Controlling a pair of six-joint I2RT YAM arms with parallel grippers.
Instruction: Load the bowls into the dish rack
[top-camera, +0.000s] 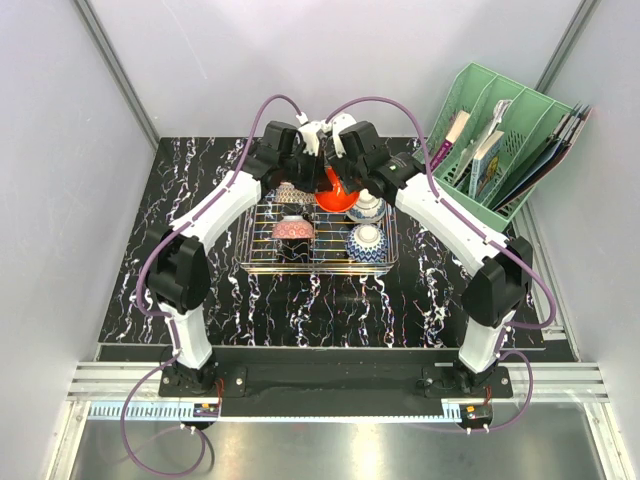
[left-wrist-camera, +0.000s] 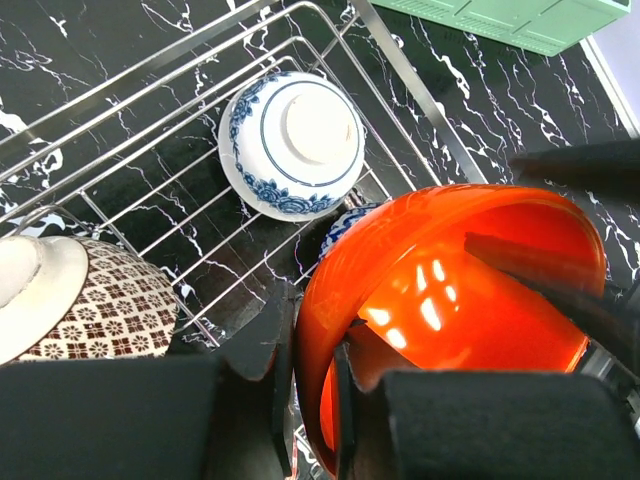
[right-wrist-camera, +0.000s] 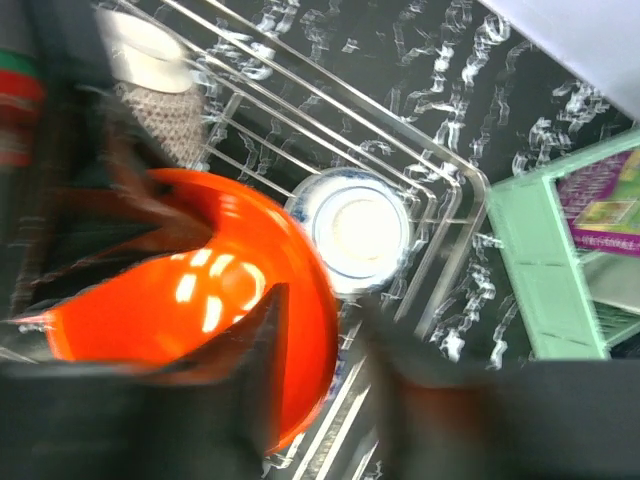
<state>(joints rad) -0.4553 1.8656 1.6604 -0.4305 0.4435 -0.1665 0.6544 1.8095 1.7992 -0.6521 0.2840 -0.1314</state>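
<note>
Orange-red bowl (top-camera: 333, 190) tipped on edge at centre frame, at the upper edge of the dish rack (top-camera: 262, 225). Left gripper (left-wrist-camera: 312, 385) pinches its rim. Right gripper (right-wrist-camera: 325, 330), blurred, has its jaws parted astride the other side.

— What colour are the arms?
— The left arm (top-camera: 215, 215) and right arm (top-camera: 450, 218) match: white links (top-camera: 190, 335), bulky black joints (top-camera: 497, 285), black jaws.
— Any wiring?
— Purple cables (top-camera: 380, 98) loop along each, base to wrist.
</note>
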